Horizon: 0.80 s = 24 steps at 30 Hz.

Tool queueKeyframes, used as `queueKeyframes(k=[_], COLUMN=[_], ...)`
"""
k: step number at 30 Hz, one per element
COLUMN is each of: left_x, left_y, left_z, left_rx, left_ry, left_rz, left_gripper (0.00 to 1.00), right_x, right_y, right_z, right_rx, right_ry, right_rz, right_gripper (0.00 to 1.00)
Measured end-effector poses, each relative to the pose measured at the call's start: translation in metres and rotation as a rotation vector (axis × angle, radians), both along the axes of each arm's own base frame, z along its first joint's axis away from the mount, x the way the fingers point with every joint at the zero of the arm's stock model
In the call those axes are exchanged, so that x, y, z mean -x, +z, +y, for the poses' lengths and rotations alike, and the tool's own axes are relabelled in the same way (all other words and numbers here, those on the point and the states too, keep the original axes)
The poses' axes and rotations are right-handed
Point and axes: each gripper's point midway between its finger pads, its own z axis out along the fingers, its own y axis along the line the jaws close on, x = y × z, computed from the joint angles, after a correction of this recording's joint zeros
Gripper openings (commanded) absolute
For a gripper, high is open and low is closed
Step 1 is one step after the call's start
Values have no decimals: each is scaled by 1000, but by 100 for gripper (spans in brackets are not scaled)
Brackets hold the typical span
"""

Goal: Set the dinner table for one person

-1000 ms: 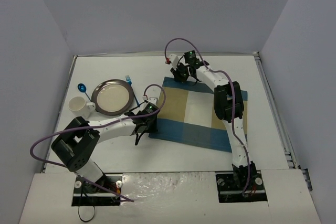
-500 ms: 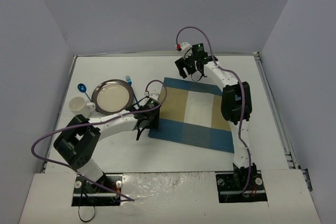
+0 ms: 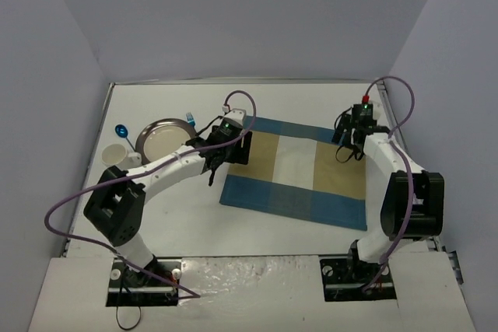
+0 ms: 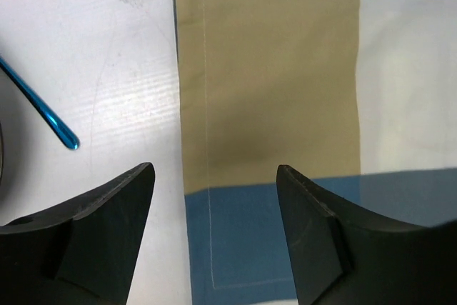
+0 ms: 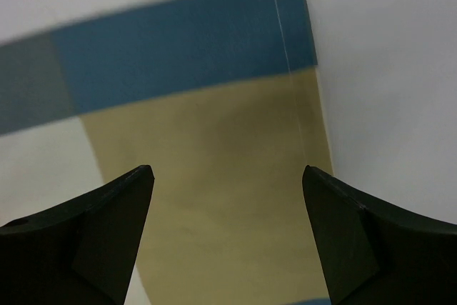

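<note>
lavender-grey walls on three sides; large flat plain white rectangular desk (image 3: 303, 99) filling the floor between them, under everything else. judged rigid, fixed, smooth and probably slick: nothing on it to take hold of, only a surface to set pieces on. expect cloth and metal to slide on it if nudged.

blue-and-tan checked cloth placemat (image 3: 296, 169) lying flat at centre-right, slightly skewed. soft, limp and light by the look; best pinched at a corner or edge, low against the desk.

left end effector (image 4: 214, 173) released, empty, hovering astride the placemat's left edge. right end effector (image 5: 227, 173) likewise released and empty, above the far right corner; view blurred.

round metal plate with cream centre (image 3: 165, 144) left of the placemat, apart from it. hard, probably slippery; only the thin rim offers purchase. small white cup (image 3: 117, 155) just beside its left rim: light, likely fragile, take by the lip. blue spoon (image 3: 120, 130) beyond the cup. blue utensil (image 3: 189, 118), a fork by the look, at the plate's far right rim, thin handle ending near the placemat's left edge. both low and flat: pinch across the handle. none placed yet.
</note>
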Motion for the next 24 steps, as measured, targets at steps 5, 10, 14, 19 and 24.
queueKeyframes(k=[5,10,14,19,24], left_x=[-26,-49,-65,-66,-73], left_y=[-26,-52,-68,-83,-86], left_z=[-2,-6,-11,-12,-17], left_rx=[-56,-79,-81,-86,-85], left_ry=[-16,-30,-39,-48,-43], left_rz=[16,60,81,114,114], left_gripper=[71,72,72,71,61], right_x=[64,83,90,89,88], right_y=[-50,-42,-47,-60,-83], right_z=[-7,-30,-45,-47,-40], right_rx=[-4,-15,-34,-57,-97], right_ry=[-109,-228,-306,-325,-316], right_rz=[144,85,74,90,133], right_gripper=[82,82,83,82,73])
